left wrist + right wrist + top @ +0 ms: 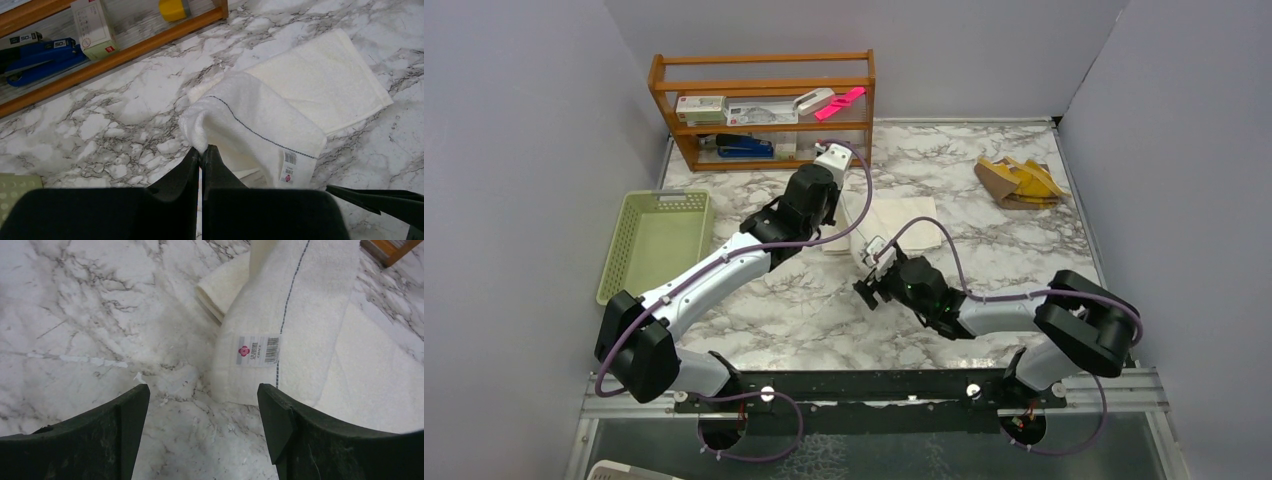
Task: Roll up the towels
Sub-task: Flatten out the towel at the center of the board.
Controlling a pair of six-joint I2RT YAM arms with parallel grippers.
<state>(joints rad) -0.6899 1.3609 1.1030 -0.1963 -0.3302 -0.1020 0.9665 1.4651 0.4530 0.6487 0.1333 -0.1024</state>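
The white towel (902, 224) lies folded on the marble table, mid-back. My left gripper (202, 151) is shut on one corner of it and holds that end lifted, so a flap with a grey stitched line and a label hangs over the flat part (320, 85). In the top view the left gripper (845, 203) is at the towel's left edge. My right gripper (203, 405) is open and empty, low over bare marble just in front of the hanging flap (290, 315); it also shows in the top view (865, 273). The mustard-yellow towel (1021, 181) lies crumpled at the back right.
A pale green basket (656, 240) stands at the left edge. A wooden shelf (764, 105) with boxes, a blue stapler (40, 57) and pink items stands at the back, just left of the white towel. Grey walls enclose the table.
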